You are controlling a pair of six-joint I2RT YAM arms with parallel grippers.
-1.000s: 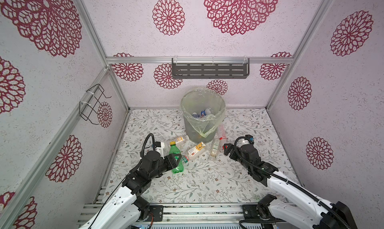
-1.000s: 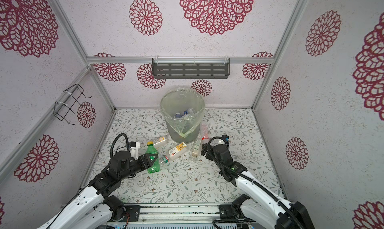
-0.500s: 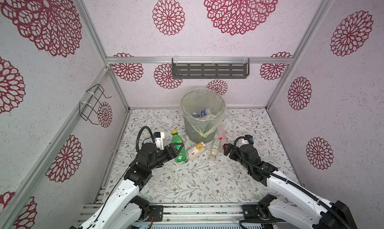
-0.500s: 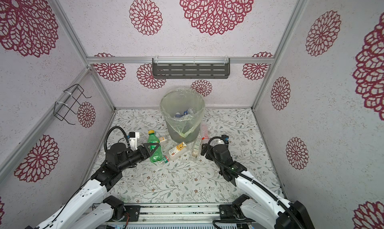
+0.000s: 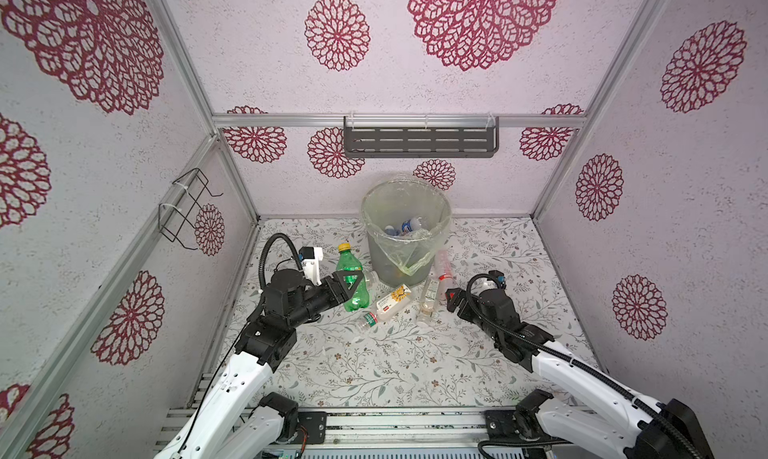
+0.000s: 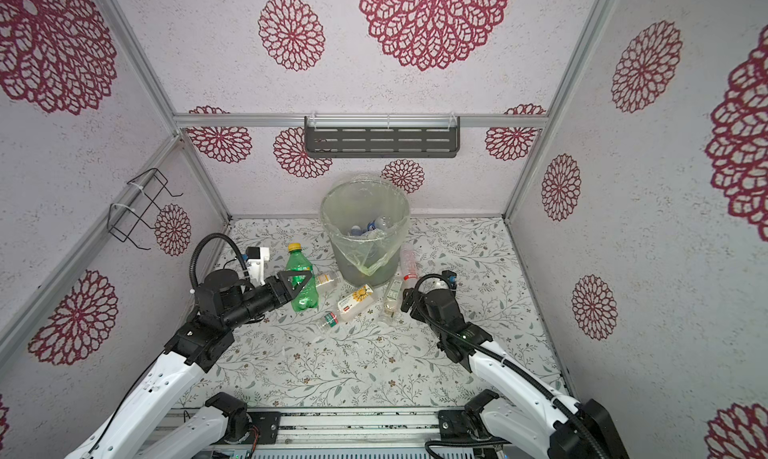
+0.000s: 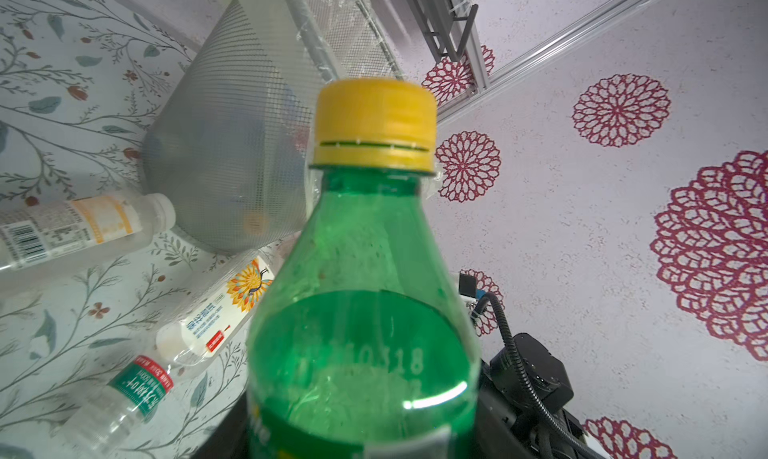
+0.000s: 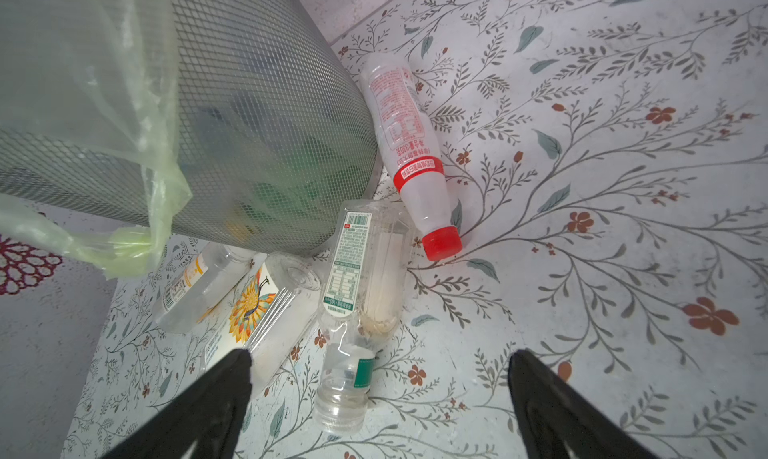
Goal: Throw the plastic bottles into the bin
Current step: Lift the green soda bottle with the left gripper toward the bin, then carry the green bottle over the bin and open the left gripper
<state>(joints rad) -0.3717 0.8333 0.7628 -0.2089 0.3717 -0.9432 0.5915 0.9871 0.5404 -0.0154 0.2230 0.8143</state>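
Now my left gripper (image 5: 351, 285) pinches the yellow-capped green plastic bottle (image 5: 348, 265) upright beside the round grey lined bin (image 5: 384, 265), ready for lifting over its rim; my right gripper (image 8: 379, 359) hovers spread above clear plastic bottles (image 8: 361, 270).

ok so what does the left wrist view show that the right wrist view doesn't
Only the left wrist view: the green bottle with its yellow cap, and the grey wall shelf. Only the right wrist view: the red-capped bottle lying beside the bin, and the yellowish bag flap hanging down it. Both: the bin's mesh wall, the peacock-label bottle and the orange-label bottle on the floral floor.
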